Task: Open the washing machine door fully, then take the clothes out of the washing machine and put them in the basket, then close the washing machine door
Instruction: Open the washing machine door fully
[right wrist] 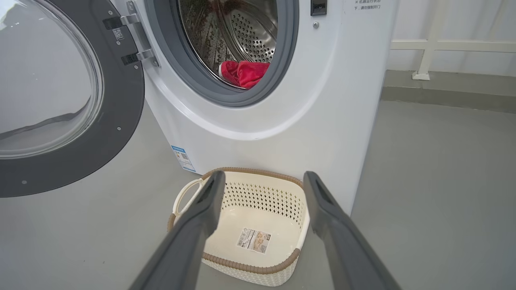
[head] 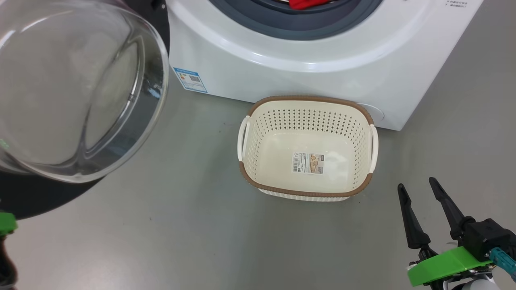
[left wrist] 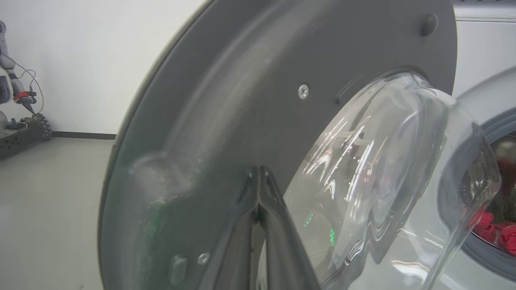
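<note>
The washing machine [head: 282, 68] stands with its door [head: 72, 88] swung open to the left, the glass bowl bulging toward me. Red clothes [right wrist: 246, 72] lie low in the steel drum, just inside the grey gasket. The cream basket [head: 306, 98] sits on the floor against the machine's front, holding nothing but its paper label. My left gripper [left wrist: 258, 171] is shut with nothing in it, its tips close against the door's dark grey inner face [left wrist: 242, 80]. My right gripper [head: 416, 184] hangs open to the right of the basket, its fingers [right wrist: 217, 181] framing the basket [right wrist: 250, 268].
Grey floor spreads around the machine and basket. A blue label [head: 190, 79] marks the machine's lower left corner. In the left wrist view another piece of equipment [left wrist: 20, 121] stands by the far wall. A white railing [right wrist: 427, 48] runs behind the machine's right side.
</note>
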### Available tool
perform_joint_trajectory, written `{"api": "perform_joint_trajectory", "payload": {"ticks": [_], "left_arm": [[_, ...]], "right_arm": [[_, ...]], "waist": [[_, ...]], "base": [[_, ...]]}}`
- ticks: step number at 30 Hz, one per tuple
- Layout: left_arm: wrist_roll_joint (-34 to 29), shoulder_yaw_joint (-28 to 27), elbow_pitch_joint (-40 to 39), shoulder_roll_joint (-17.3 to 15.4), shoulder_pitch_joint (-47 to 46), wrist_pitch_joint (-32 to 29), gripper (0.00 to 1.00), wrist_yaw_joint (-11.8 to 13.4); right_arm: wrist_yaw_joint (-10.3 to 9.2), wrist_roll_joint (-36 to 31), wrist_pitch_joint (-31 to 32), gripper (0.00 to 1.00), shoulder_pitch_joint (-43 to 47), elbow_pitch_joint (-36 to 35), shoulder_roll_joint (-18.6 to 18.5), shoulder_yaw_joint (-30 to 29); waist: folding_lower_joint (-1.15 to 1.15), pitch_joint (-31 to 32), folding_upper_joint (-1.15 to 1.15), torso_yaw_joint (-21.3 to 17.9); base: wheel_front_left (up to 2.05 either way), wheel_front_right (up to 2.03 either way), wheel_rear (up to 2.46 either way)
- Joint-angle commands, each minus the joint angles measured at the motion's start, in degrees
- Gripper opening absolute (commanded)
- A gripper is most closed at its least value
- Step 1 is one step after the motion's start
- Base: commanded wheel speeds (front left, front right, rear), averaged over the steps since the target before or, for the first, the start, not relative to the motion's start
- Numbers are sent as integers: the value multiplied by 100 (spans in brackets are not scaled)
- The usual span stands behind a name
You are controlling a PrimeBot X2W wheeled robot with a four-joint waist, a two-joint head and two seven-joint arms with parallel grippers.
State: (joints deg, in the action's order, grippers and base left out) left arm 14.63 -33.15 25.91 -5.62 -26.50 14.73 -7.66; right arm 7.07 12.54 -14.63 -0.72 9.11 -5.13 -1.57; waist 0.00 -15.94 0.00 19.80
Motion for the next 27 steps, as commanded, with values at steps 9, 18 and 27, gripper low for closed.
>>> {"api": "perform_joint_trajectory", "payload": {"ticks": [9,18,27], "left_arm": [[-90,-345,-34,-347,-122,27,0,18],[-36,-152,-117,-290,219,27,0,18],[147,345,-473,-134,867,27,0,18]], "right_arm": [[42,-21,-37,100,-154,-125,-45,101],[42,-14,-37,100,-115,-77,20,91],[42,5,-37,100,-14,-29,106,48]], "waist": [[0,2,0,-41],[0,232,0,-77],[0,504,0,-99]], "base": [[0,0,0],[0,0,0],[0,0,0]]}}
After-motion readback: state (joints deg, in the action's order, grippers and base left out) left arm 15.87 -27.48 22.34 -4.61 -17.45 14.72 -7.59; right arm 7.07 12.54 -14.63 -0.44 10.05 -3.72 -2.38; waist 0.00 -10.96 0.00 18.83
